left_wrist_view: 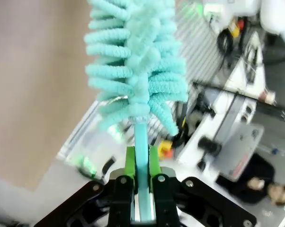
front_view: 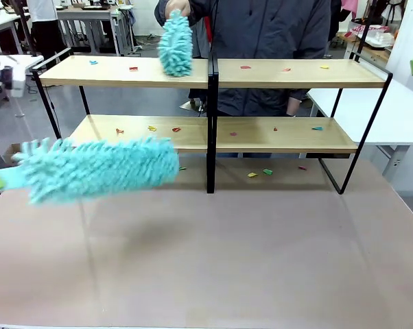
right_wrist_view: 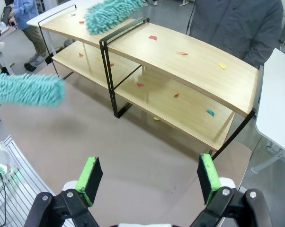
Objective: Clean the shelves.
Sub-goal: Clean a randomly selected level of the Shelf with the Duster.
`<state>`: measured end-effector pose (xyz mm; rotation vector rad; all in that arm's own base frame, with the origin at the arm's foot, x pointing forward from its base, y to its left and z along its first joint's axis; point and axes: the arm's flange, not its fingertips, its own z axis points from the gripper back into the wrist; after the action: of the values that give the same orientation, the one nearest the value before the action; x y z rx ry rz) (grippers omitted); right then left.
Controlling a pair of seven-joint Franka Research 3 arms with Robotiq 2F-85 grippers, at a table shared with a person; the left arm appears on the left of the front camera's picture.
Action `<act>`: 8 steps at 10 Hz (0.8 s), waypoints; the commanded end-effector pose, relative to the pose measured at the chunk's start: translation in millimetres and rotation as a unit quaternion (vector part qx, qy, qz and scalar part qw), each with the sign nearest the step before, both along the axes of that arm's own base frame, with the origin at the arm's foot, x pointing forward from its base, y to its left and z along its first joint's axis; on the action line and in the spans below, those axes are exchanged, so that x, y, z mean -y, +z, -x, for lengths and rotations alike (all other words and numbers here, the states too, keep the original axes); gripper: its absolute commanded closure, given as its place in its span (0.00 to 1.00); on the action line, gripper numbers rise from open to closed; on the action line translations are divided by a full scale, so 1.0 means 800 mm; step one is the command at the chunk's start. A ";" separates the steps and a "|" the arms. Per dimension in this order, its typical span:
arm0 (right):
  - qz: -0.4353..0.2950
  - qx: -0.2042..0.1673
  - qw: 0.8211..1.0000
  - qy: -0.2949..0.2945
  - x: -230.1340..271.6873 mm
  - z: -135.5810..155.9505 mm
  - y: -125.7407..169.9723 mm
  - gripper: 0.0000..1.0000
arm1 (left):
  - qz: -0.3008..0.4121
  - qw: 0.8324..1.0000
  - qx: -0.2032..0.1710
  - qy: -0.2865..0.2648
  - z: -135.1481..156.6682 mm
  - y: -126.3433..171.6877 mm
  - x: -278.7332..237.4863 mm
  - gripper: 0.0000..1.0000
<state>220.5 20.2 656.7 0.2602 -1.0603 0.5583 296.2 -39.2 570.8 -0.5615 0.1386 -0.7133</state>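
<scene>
The shelves (right_wrist_view: pixel 194 66) lie beyond the right gripper (right_wrist_view: pixel 149 178), jaws parted — left gripper (left_wrist_view: pixel 142 163) clamps a duster (left_wrist_view: pixel 135 56).

shelves (front_view: pixel 282 73) at far side of table (front_view: pixel 261 260) | person's duster (front_view: pixel 175 44) on top board | second duster (front_view: pixel 100 168) front-left

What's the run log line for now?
left gripper: shut on fluffy teal microfibre duster | right gripper: open | person's hand: second teal duster on light-wood black-framed shelves
</scene>
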 end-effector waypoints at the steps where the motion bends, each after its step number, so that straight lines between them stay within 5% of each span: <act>1: 0.000 -0.001 1.000 0.000 0.001 0.000 0.000 0.00 | 0.042 0.992 0.054 0.103 -0.008 -0.017 0.068 0.88; 8: 0.000 -0.001 1.000 0.000 0.001 0.000 0.000 0.00 | 0.008 0.956 0.126 0.265 -0.062 -0.060 0.168 0.88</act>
<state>220.5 20.3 656.6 0.2601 -1.0601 0.5584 348.2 -164.8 529.9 -0.5333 -0.2294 -0.2980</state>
